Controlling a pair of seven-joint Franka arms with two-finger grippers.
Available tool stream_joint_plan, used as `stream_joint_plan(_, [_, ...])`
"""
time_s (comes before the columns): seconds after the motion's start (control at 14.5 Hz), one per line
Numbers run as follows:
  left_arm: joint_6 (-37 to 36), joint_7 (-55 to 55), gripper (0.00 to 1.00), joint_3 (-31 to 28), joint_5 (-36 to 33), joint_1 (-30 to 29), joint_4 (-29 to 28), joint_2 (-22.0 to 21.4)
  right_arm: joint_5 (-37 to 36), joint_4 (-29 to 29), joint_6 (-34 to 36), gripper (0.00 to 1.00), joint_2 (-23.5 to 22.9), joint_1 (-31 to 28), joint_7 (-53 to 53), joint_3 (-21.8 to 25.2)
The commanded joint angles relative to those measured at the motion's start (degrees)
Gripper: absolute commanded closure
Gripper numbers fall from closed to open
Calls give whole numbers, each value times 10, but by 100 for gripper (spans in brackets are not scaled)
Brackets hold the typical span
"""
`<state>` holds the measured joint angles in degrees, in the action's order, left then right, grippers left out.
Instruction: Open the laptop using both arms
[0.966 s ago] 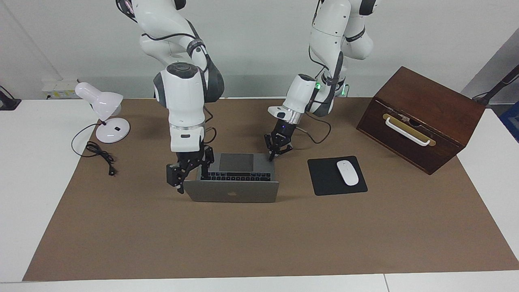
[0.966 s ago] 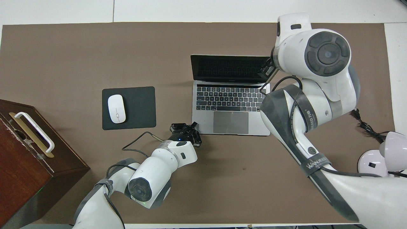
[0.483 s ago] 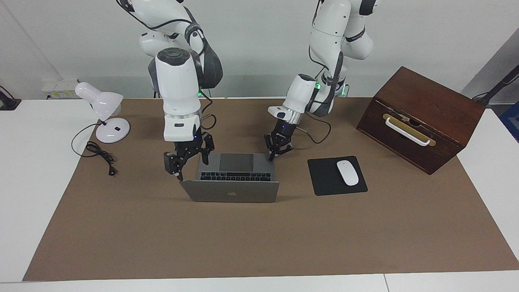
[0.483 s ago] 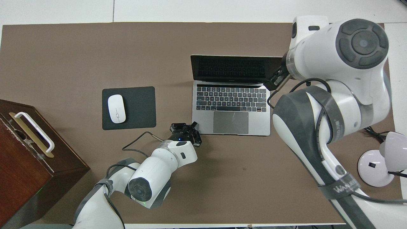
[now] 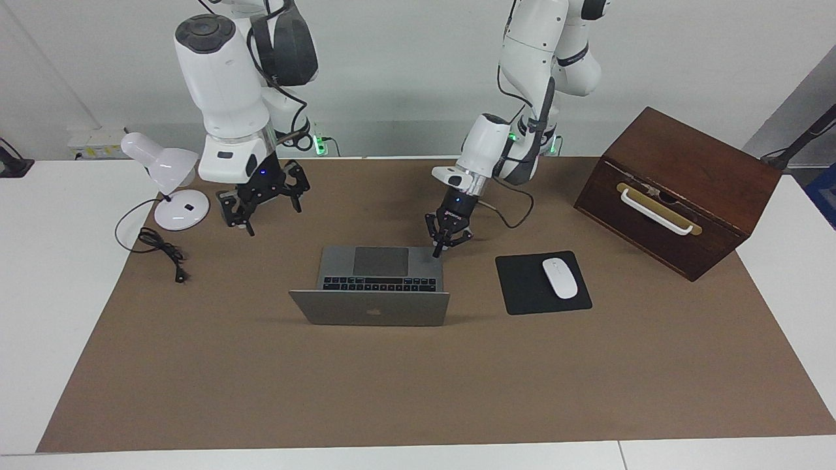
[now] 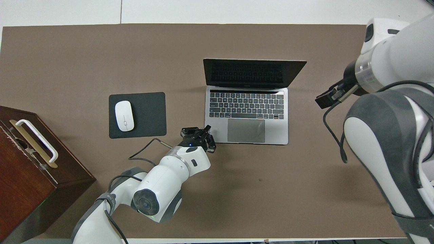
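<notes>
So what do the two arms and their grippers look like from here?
Both arms are white, rounded segments with dark grey joint caps and black cables looped along them. The right arm carries grey bands with white lettering. The left gripper and right gripper are small, black, with linked fingers; the left wrist shows a small blue light.

Mouse [image 5: 560, 278] on pad [image 5: 522, 287], beside laptop [image 5: 379, 287].
</notes>
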<state>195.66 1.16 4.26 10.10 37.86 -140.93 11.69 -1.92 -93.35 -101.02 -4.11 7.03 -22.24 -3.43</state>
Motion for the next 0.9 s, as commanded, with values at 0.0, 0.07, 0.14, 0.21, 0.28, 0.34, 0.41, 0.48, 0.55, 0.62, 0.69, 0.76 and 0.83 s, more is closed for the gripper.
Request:
stream_joint_plan(0.0, [-118,-3,100,1,10,-22,-4,-85,27,-6,54,0,24,-22,78,-5])
stream_joint_plan(0.07, [-160,-3,100,0,10,-25,-4,-110,28,-5,77,0,29,-24,123,-5])
stream_joint_plan(0.14, [-190,-3,100,-2,10,-28,-4,-131,31,-5,98,0,36,-25,170,-5])
stream_joint_plan(0.21, [-220,-3,100,-3,10,-36,-4,-149,32,-8,115,0,45,-25,209,-5])
stream_joint_plan(0.28, [-253,-2,100,-3,9,-45,-3,-167,32,-11,132,0,57,-27,231,-5])
stream_joint_plan(0.34, [-294,-2,100,-4,8,-54,2,-186,33,-14,148,0,65,-37,236,-5])
stream_joint_plan(0.41, [-344,-2,92,-4,3,-66,13,-207,33,-17,160,0,74,-46,236,-5])
stream_joint_plan(0.48, [-404,0,71,-4,-1,-85,28,-231,35,-24,165,0,83,-48,236,-4])
stream_joint_plan(0.55, [-467,2,27,-4,-10,-102,49,-249,35,-28,174,0,90,-49,237,-1])
stream_joint_plan(0.62, [-529,2,0,-3,-28,-118,76,-259,37,-29,191,0,94,-49,242,5])
stream_joint_plan(0.69, [-572,2,0,-4,-38,-130,99,-262,37,-32,202,0,100,-49,250,6])
stream_joint_plan(0.76, [-610,3,0,-3,-39,-146,118,-270,37,-36,196,0,100,-50,250,6])
stream_joint_plan(0.83, [-647,4,0,-4,-39,-159,136,-272,36,-39,182,0,97,-51,247,7])
